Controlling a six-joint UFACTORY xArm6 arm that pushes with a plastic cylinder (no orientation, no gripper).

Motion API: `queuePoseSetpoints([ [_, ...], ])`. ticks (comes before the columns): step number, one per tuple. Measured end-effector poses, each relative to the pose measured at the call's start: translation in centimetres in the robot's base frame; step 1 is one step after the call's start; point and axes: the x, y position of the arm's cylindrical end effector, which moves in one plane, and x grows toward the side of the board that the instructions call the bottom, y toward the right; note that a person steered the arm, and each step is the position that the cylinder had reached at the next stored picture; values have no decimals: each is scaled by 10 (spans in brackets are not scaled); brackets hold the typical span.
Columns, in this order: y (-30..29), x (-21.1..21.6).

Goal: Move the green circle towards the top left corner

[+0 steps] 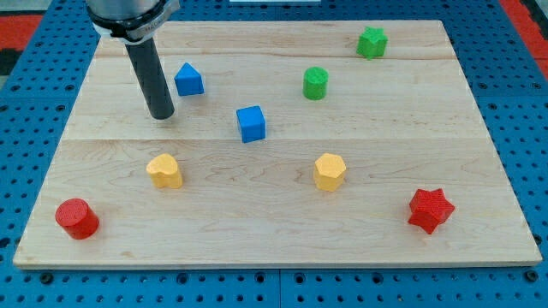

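The green circle (315,83) is a short green cylinder standing on the wooden board (274,214), right of centre in the upper part of the view. My tip (161,115) is the lower end of the dark rod and rests on the board in the upper left area, far to the left of the green circle. A blue triangular block (189,79) sits just right of the rod, and a blue cube (252,123) lies between my tip and the green circle, a little lower.
A green star-like block (372,42) is near the top right. A yellow heart-like block (163,170) and a yellow hexagon (329,171) lie in the lower half. A red cylinder (77,218) is at bottom left, a red star (429,210) at bottom right.
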Motion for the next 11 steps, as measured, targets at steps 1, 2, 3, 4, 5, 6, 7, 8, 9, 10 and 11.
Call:
queuePoseSetpoints([
  [1,9,21],
  [2,33,45],
  [3,66,66],
  [4,116,66],
  [5,130,39],
  [6,176,19],
  [7,224,16],
  [8,267,-1],
  [9,241,-20],
  [10,228,-39],
  [11,242,-63],
])
